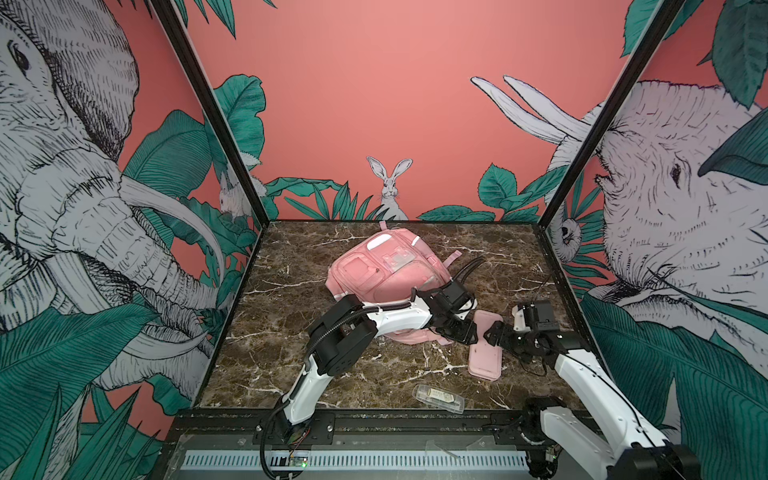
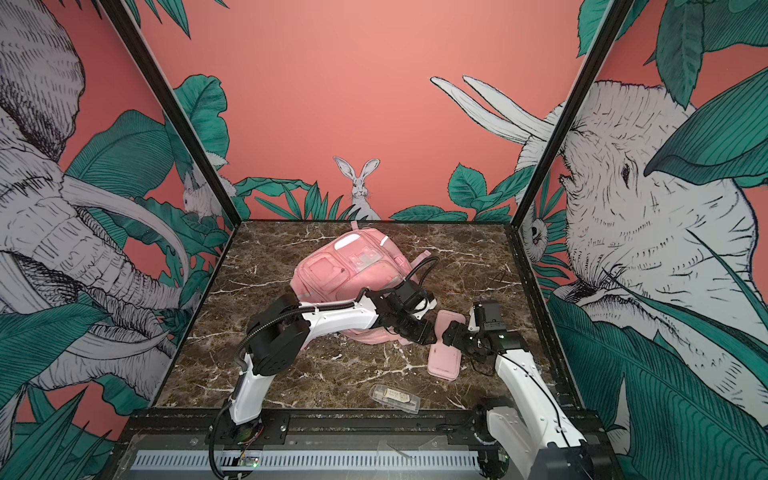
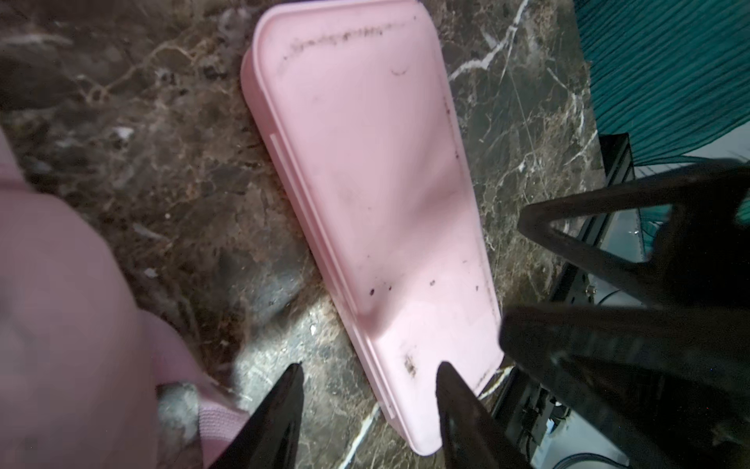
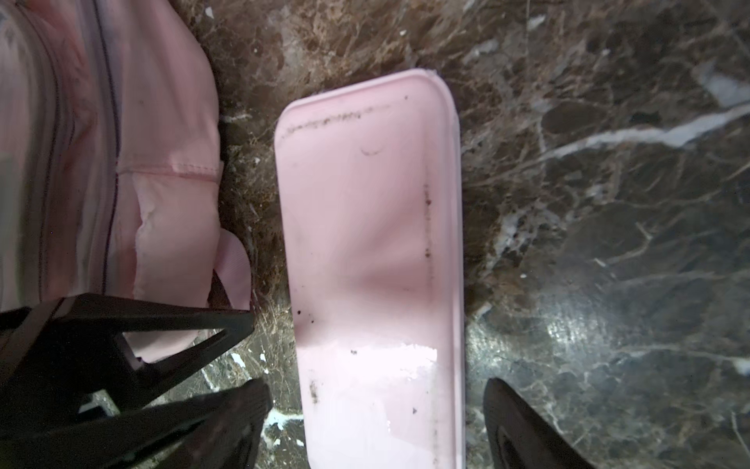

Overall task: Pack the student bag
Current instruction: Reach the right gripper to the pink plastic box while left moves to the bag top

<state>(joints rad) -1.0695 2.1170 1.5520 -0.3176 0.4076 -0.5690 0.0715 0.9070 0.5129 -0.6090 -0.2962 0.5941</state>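
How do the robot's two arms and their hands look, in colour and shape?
The left arm and right arm have white shells and black joints. A black ribbed hose follows the left arm. The left hand and right hand have black pointed fingers.

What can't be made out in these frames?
- student bag: the left arm hides its near side and main opening in both top views. It is blurred in the left wrist view.
- pencil case: both grippers cover its middle in both top views. Contact with the left gripper or right gripper is unclear. The right wrist view's frame edge cuts off its near end.
- clear box: its contents are too small to read.
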